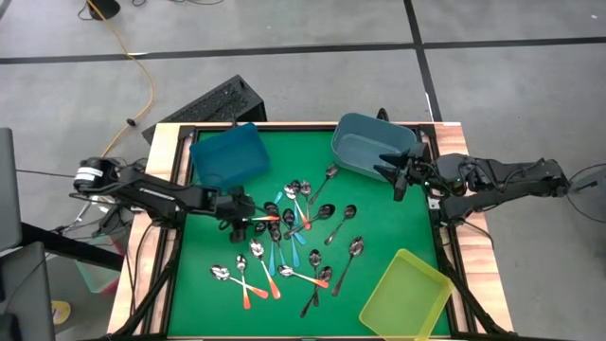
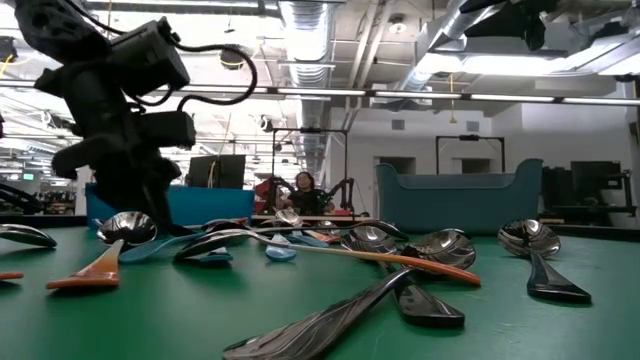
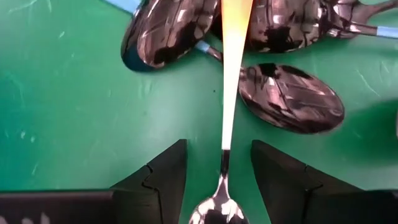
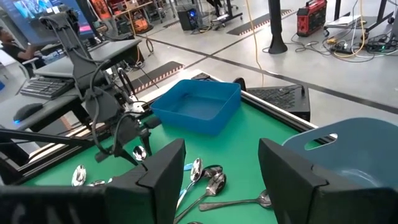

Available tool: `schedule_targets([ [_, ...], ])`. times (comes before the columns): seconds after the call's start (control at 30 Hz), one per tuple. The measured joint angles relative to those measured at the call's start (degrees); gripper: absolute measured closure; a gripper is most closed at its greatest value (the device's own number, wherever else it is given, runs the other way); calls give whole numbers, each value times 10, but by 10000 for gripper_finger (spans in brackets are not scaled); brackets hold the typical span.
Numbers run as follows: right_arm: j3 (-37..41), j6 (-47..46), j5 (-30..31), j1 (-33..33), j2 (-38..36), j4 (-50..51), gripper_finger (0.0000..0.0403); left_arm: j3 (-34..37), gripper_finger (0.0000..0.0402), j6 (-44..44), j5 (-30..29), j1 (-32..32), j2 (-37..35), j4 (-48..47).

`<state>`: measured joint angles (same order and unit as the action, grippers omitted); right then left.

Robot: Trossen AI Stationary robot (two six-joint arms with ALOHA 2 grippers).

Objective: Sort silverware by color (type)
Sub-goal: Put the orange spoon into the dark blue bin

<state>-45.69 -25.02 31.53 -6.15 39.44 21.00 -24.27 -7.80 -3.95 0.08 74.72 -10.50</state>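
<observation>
Several small spoons (image 1: 294,232) with shiny bowls and orange, light blue or dark handles lie scattered on the green mat (image 1: 388,223). My left gripper (image 1: 248,217) is low at the pile's left edge and open. Its fingers (image 3: 163,175) stand on either side of the neck of an orange-handled spoon (image 3: 229,93) without touching it. The spoon's bowl (image 3: 217,210) lies between the fingers and its handle runs out over other spoons. My right gripper (image 1: 398,182) is open and empty, raised near the teal bin (image 1: 372,144).
A blue bin (image 1: 227,156) stands at the far left of the mat, the teal bin at the far right, and a yellow-green bin (image 1: 405,296) at the near right. Two shiny spoon bowls (image 3: 292,96) lie just ahead of my left fingers.
</observation>
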Motion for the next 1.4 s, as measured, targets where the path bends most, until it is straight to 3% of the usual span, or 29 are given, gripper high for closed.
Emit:
schedule_targets([
  [0.17,0,-1,0,0,0,0,182,-4,254,0,0,0,34,6],
  [0.4,0,-4,0,0,0,0,182,-3,388,-49,1,-1,31,1],
  [0.67,0,-5,0,0,0,-5,182,-3,399,-147,-5,-2,-33,-23],
  [0.83,0,-19,0,4,21,-30,182,-36,400,-185,-54,-1,-106,-37],
  [1.0,0,10,-20,32,91,-109,182,-76,401,-167,-106,2,-181,-22],
  [1.17,1,67,-106,79,172,-257,182,-106,401,-123,-133,23,-236,35],
  [1.4,-3,80,-236,147,287,-442,182,-117,401,-94,-101,55,-264,178],
])
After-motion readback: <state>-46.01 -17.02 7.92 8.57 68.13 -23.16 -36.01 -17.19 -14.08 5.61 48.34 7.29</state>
